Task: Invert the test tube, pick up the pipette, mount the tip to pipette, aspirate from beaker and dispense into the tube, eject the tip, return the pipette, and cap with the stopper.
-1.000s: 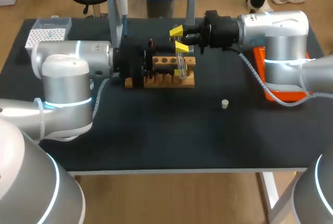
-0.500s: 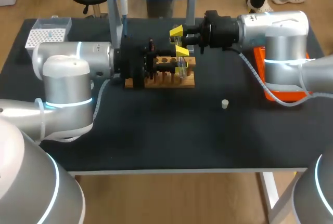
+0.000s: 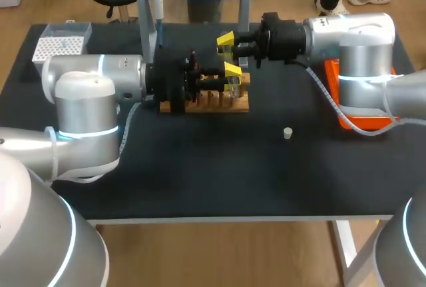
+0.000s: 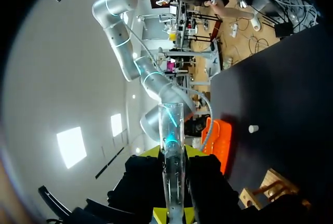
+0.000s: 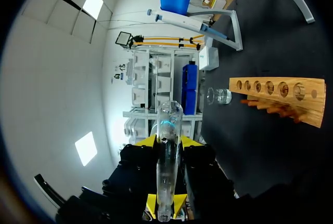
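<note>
The left hand [image 4: 172,156] has kept still above the wooden rack [image 3: 227,106] in the last second, at its right end. The right hand [image 3: 229,52] has stayed put above the rack's right end. Now both hands meet there.

The test tube [image 5: 169,146] is held in the air over the right end of the rack, not standing in a hole. The right hand is clenched on it, with a finger pressed on each side. In the left wrist view the same tube sits snug in the left hand too, so that hand looks clenched on it as well.

I think this is the swap that turns the tube over. The tube is not back in the rack, so the first step is not done. Next, one hand should let go, and slowly, or the glass could slip or get pulled two ways.

The stopper [image 3: 287,133] waits on the desk [image 3: 200,174], in front of the rack and off to its right. The pipette [image 3: 158,4] hangs on its stand behind the rack's left end, untouched.
</note>
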